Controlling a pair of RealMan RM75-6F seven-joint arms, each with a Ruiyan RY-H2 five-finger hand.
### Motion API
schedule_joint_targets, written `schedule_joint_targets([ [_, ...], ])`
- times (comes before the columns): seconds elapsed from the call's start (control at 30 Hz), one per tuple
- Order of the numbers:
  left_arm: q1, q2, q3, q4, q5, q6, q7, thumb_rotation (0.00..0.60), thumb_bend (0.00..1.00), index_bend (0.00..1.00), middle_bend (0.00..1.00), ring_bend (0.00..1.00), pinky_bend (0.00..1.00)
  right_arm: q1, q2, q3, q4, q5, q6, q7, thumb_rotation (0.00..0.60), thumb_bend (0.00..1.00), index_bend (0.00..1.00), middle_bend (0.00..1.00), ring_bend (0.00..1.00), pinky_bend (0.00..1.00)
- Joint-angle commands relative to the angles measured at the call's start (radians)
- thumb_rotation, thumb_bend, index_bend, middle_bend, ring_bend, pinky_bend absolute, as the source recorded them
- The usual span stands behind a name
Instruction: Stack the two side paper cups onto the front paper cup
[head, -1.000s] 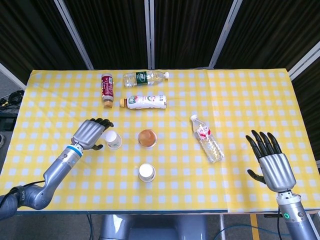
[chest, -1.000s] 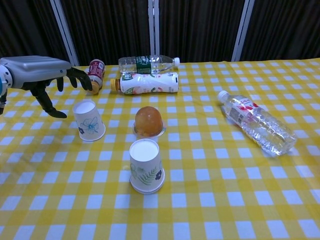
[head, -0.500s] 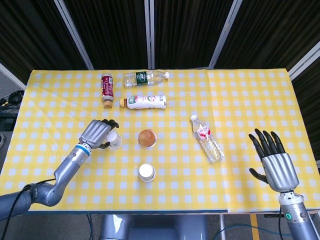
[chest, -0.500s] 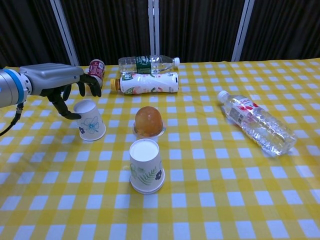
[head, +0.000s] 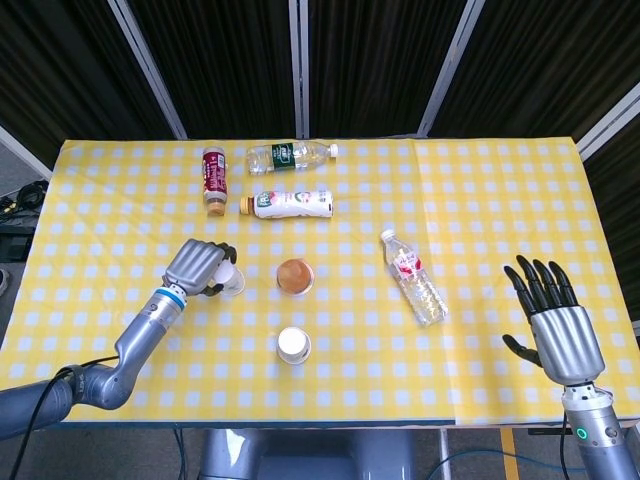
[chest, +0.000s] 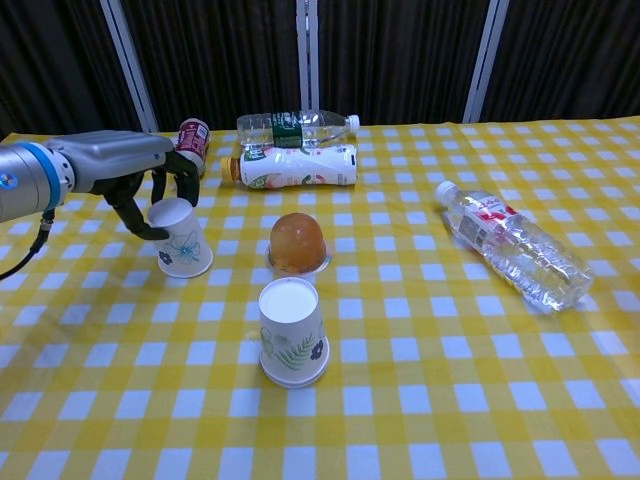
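A white paper cup with a blue flower (chest: 182, 238) stands upside down at the left (head: 231, 281). My left hand (chest: 140, 175) hovers over it, thumb on its left and fingers curved behind its top; I cannot make out a firm grip (head: 200, 268). The front paper cup (chest: 292, 332) with a leaf print stands upside down nearest me (head: 294, 345). An amber-brown cup (chest: 297, 243) sits upside down between them (head: 294, 276). My right hand (head: 555, 325) is open, fingers spread, over the table's right front edge, far from the cups.
A clear water bottle (chest: 512, 245) lies at the right. At the back lie a white drink bottle (chest: 295, 166), a green-labelled clear bottle (chest: 296, 126) and a small red bottle (chest: 190, 145). The yellow checked cloth (chest: 450, 400) covers the table.
My left hand has moved right and down onto the flower cup, its fingers curling round the top. My right hand has drifted slightly right and up.
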Motion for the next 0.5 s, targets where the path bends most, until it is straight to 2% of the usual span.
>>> schedule_joint_targets([
  [0.03,0.002,0.013,-0.002,-0.018,0.014,0.019,-0.005,0.6,0.3,0.47,0.39,0.45,0.62,-0.002,0.0,0.002,0.0,-0.002,-0.003,0.0,0.6,0.0,0.0,0.0,0.0,0.0],
  [0.23,0.012,0.078,-0.016,-0.111,0.067,0.069,-0.036,0.6,0.3,0.47,0.39,0.45,0.62,-0.006,-0.001,0.01,-0.002,-0.006,-0.008,0.0,0.6,0.0,0.0,0.0,0.0,0.0],
  [0.5,0.039,0.21,-0.028,-0.352,0.185,0.107,-0.154,0.6,0.3,0.47,0.39,0.45,0.62,-0.013,-0.003,0.018,-0.005,-0.012,-0.015,-0.005,0.6,0.0,0.0,0.0,0.0,0.0],
])
